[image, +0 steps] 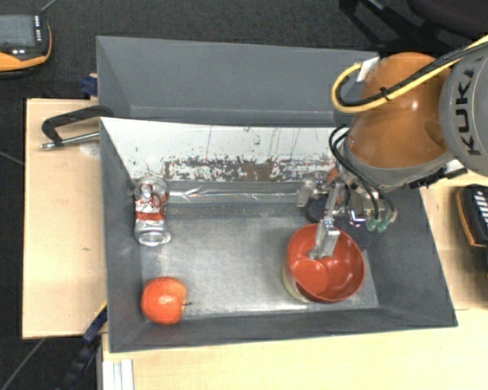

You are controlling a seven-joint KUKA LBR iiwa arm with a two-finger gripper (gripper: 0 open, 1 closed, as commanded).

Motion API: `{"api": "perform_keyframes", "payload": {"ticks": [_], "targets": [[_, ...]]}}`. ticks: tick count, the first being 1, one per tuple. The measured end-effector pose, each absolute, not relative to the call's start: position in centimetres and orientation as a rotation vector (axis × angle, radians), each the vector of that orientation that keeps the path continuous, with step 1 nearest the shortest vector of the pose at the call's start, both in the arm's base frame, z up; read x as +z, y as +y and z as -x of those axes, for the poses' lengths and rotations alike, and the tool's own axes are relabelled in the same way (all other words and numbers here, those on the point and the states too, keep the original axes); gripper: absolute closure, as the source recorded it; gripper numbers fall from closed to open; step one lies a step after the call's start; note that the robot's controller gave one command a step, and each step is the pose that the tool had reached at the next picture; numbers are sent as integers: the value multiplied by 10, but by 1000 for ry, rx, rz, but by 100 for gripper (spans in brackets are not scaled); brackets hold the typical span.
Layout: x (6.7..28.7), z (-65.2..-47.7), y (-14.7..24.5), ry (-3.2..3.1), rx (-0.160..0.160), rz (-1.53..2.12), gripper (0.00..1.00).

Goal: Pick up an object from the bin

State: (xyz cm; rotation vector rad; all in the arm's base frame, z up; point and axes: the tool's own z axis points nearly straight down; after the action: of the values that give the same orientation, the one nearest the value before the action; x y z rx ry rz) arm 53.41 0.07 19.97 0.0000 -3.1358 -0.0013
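A red bowl (342,275) sits upright near the bin's front right corner. My gripper (318,257) reaches down from under the orange wrist cover into the left half of that bowl, its tip low against the inner wall. Nothing can be made out held in it. A dark small thing (315,210) lies just behind the bowl, partly hidden by the gripper.
A clear glass jar with a red and white label (151,212) lies at the left wall. A red apple (163,300) rests in the front left corner. The arm and its cables hang over the right rear of the bin.
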Motion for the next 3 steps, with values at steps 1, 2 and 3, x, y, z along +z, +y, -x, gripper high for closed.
{"api": "perform_keyframes", "payload": {"ticks": [1, 2, 3], "targets": [[127, -569, -5, -3123, -3, 238, 0], [70, -586, -69, -3133, -5, 4, 0], [72, -551, -109, -3134, -6, -12, 0]]}}
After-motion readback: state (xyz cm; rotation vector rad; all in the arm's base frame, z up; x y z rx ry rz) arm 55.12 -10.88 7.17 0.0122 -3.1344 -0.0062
